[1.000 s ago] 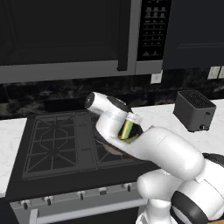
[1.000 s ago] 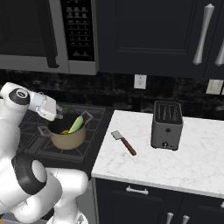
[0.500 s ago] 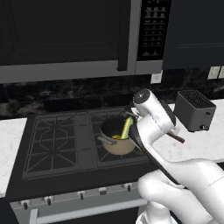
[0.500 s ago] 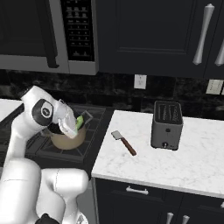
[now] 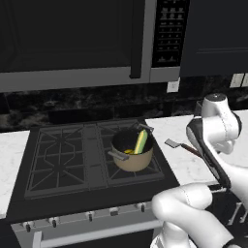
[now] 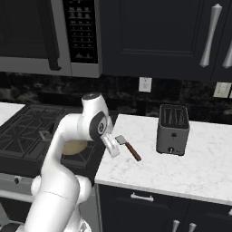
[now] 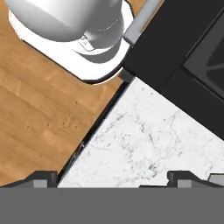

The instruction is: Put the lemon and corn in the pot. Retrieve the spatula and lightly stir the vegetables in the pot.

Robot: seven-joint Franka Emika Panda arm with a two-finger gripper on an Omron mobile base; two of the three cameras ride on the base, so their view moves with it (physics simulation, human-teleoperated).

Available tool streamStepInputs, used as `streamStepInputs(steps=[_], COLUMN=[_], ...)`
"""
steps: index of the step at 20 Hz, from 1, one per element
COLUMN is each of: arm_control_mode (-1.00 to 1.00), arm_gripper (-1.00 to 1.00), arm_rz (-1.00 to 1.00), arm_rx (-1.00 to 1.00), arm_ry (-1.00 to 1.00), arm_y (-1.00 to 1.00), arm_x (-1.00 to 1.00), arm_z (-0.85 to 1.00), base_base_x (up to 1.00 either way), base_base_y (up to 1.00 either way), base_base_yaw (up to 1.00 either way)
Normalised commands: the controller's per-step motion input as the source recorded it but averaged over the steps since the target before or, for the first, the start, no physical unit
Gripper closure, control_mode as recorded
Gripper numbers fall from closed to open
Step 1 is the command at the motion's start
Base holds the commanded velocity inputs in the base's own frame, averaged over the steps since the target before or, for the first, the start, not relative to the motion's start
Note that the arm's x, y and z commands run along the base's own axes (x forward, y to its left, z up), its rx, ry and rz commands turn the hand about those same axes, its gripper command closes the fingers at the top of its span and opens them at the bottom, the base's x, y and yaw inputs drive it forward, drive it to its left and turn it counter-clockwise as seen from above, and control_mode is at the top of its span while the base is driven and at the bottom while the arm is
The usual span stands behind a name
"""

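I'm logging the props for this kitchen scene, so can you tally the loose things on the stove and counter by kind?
Pot: 1
Corn: 1
Lemon: 1
Spatula: 1
Toaster: 1
Total: 5

Even, dim rendered light, sharp throughout.
The dark cabinets [image 6: 149,36] swallow detail; the marble counter [image 6: 190,158] reads brightest, with soft shadows and no glare or blur.
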Motion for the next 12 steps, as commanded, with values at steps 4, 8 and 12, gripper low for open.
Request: streamStepInputs(steps=[4, 8, 12], arm_control_mode=[-1.0, -1.0, -1.0], arm_gripper=[-1.0, -1.0, -1.0], arm_rz=[0.37, 0.56, 0.71], arm_rx=[0.0, 0.01, 0.08], arm_ry=[0.43, 0.27, 0.03], arm_y=[-0.65, -0.29, -0.03], arm_x=[0.49, 0.34, 0.59], arm_z=[-0.47, -0.66, -0.52], base_base_x=[0.0, 0.0, 0.0], base_base_y=[0.0, 0.0, 0.0], base_base_yaw=[0.0, 0.0, 0.0])
